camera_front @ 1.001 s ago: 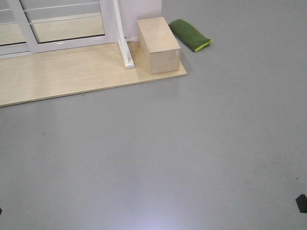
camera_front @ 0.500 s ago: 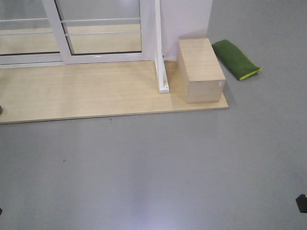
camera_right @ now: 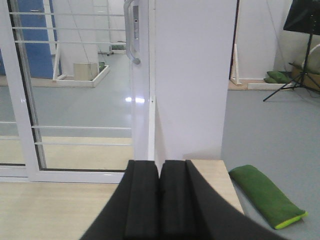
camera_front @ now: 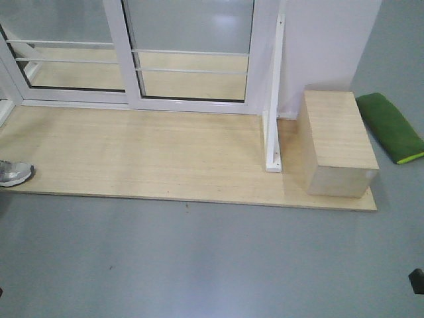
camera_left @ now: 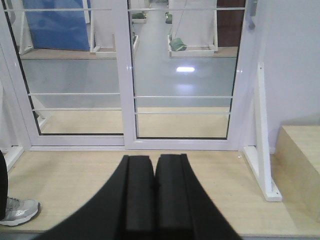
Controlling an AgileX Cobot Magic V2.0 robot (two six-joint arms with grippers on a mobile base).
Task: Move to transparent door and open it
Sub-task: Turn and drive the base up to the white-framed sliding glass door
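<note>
The transparent door [camera_front: 192, 40] is the right-hand glass panel in a white frame with thin white horizontal bars, standing shut at the back of a wooden platform [camera_front: 146, 152]. Its curved silver handle [camera_right: 131, 30] and lock plate show in the right wrist view, and the handle's lower end [camera_left: 251, 12] shows at the top of the left wrist view. My left gripper [camera_left: 154, 159] is shut on nothing and faces the door [camera_left: 185, 65] from well back. My right gripper [camera_right: 160, 164] is also shut and empty, in line with the door's right edge [camera_right: 140, 100].
A second glass panel [camera_front: 59, 33] without a handle stands left of the door. A white bracket post [camera_front: 273, 99] rises at the door's right. Beside it sit a wooden box [camera_front: 338, 142] and a green cushion [camera_front: 391, 126]. A grey shoe [camera_front: 13, 173] rests at the platform's left edge.
The front view has swung left and closer. Door, platform, box and cushion shifted right and grew larger, and the shoe came into view at the left.
</note>
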